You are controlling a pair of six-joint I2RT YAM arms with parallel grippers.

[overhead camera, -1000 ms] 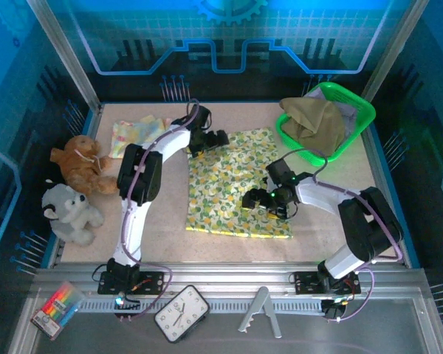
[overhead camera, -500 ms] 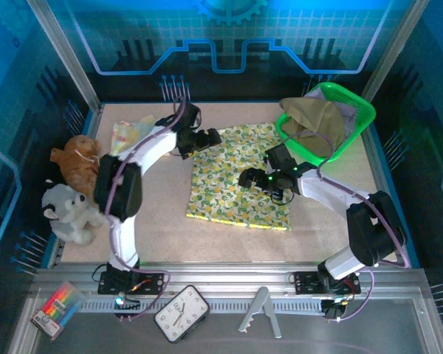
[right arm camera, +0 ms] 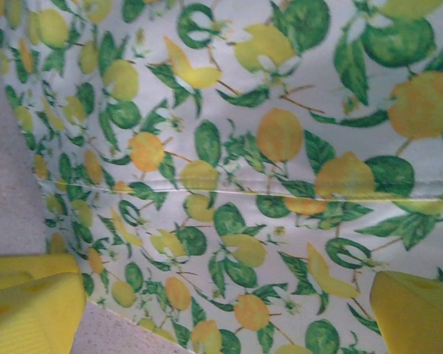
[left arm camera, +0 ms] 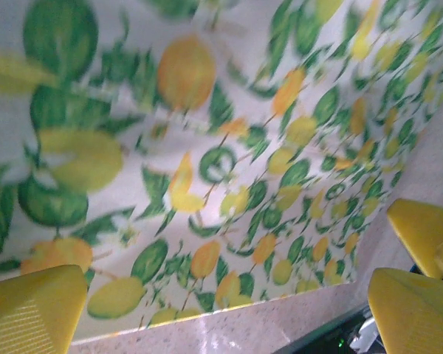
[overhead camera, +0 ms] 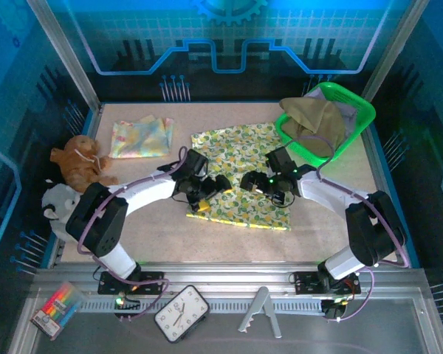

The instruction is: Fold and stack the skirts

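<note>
The floral skirt, pale with yellow fruit and green leaves, lies flat mid-table. My left gripper hovers open over its near left part, pointing right. My right gripper hovers open over the skirt's middle, pointing left, so the two face each other closely. In the left wrist view the floral skirt runs between my yellow fingertips, with nothing held by the left gripper. The right wrist view shows the same print and the right gripper empty. The olive skirt is heaped in the basket, a lavender-grey edge beside it.
The green plastic basket stands at the back right. A folded pastel cloth lies at the back left. A brown plush toy and a grey one sit along the left edge. Bare table lies near left.
My left arm swung from the skirt's far left corner forward to its near left part. My right gripper moved a little back. The skirt's near edge shifted slightly.
</note>
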